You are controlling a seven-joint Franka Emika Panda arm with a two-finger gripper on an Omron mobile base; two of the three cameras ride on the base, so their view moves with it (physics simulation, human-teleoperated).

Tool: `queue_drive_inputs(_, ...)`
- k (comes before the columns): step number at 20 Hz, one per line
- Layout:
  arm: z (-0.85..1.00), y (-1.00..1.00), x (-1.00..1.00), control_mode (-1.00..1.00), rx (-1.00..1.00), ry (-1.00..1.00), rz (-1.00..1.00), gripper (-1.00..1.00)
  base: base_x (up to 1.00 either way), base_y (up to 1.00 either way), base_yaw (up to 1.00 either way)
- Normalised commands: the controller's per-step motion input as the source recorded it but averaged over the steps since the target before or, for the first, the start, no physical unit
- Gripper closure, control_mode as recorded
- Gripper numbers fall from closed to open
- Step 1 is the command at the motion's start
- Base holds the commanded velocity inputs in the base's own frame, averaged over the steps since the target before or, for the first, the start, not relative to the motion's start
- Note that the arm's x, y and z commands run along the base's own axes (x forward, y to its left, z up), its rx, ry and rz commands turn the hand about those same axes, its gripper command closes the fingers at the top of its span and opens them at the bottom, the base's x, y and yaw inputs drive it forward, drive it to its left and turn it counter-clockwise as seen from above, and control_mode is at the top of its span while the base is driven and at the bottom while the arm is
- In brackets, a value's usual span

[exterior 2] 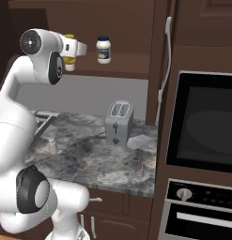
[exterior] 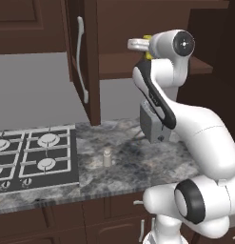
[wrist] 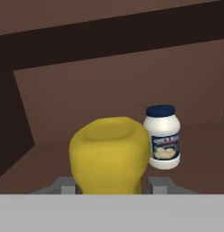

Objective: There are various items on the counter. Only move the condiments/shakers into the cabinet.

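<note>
Squeeze bottle pinched between my fingers, axis upright; mayonnaise jar at 2 o'clock on cabinet shelf.

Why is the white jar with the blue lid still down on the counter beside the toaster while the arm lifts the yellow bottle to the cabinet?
It isn't. The right base view shows the white jar already standing on the cabinet shelf, beside the gripper holding the yellow bottle.
</note>
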Motion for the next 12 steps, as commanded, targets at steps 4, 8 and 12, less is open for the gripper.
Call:
queue_drive_inputs(4,0.0,0.02,0.01,-1.0,0.0,-0.04,0.0,1.0,0.0,0.0,0.0)
queue_drive_inputs(8,-0.01,0.02,0.14,-1.0,0.0,0.0,0.0,1.0,0.0,0.0,0.0)
queue_drive_inputs(12,0.0,0.0,0.18,-1.0,0.0,-0.02,0.0,1.0,0.0,0.0,0.0)
